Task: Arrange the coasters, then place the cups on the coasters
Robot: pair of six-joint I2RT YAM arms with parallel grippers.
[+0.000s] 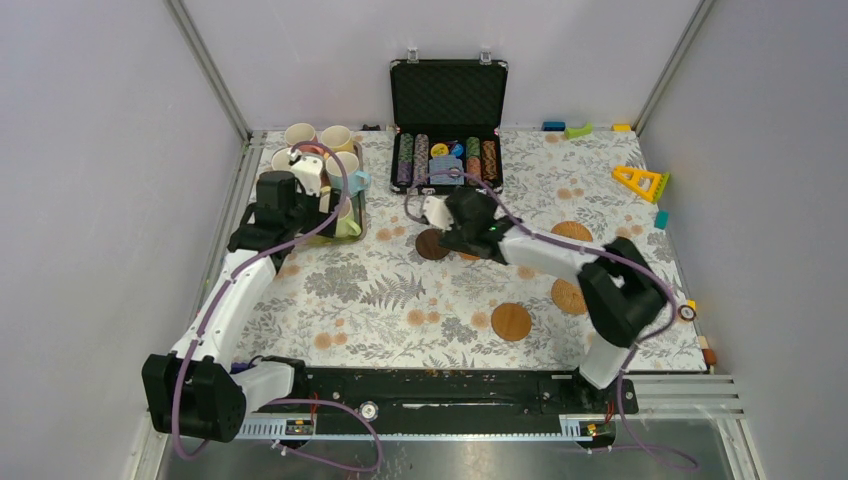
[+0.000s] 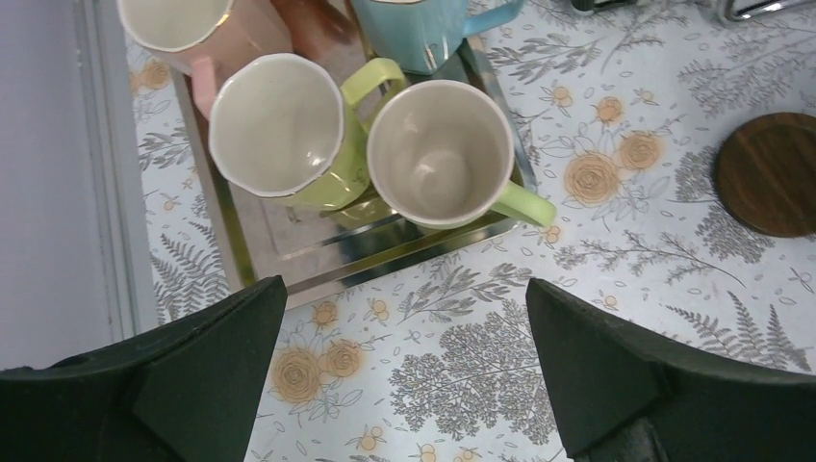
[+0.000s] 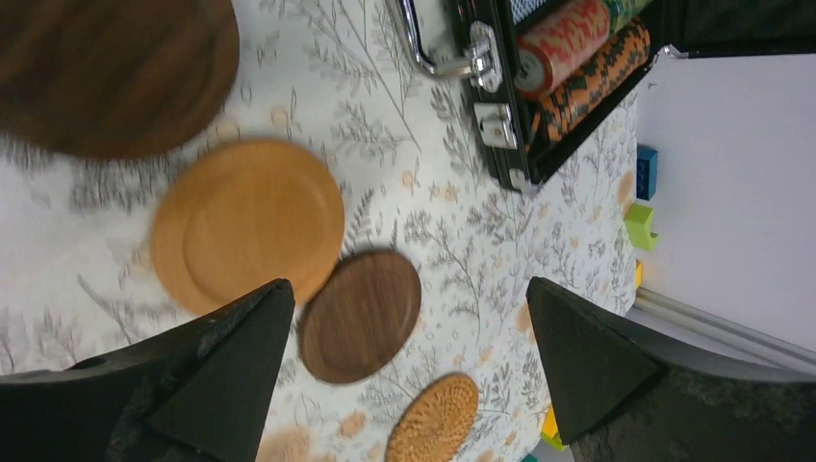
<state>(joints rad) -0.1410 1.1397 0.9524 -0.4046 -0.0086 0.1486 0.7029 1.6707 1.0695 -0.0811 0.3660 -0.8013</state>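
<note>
In the top view, we are seeing the left gripper wide open and holding nothing. It is hanging over the cups, which are standing together on the silver tray at the far left of the surface. The left arm is stretching forward along the left edge. The right gripper is spread wide too, and it is empty. It is hovering just beside a dark brown coaster, in front of the open chip case. The right arm is bending at the elbow and reaching leftward. A tan coaster and two woven coasters are lying well apart on the right half.

In the left wrist view, we are looking down between the parted fingers. Nothing is between them. Two green cups are touching each other near the tray's near rim.

In the right wrist view, the fingers are again apart and grasping nothing. Below them an orange coaster is lying edge to edge with a dark one.
</note>
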